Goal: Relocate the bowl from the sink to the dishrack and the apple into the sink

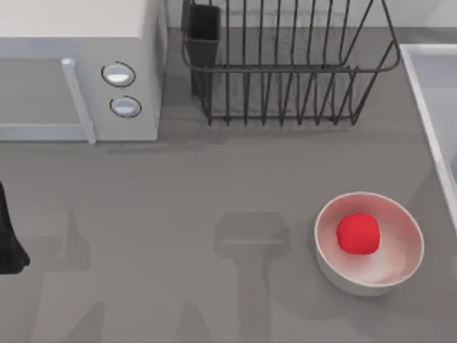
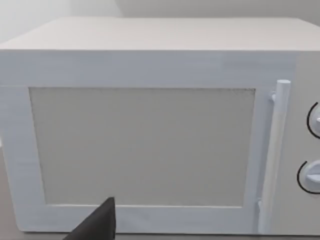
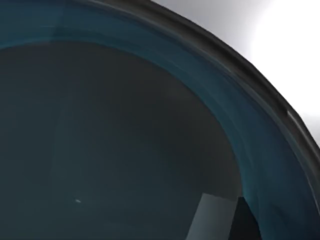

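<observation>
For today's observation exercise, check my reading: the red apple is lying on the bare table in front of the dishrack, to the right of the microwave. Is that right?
Not quite. The apple is not on the bare table; the top view shows it lying inside the white bowl. The rest holds: it sits in front of the dishrack and to the right of the microwave.

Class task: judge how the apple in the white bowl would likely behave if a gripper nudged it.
The apple looks round and smooth, so it would probably roll. The white bowl walls curve up around it, so it would likely settle back to the middle.
</observation>
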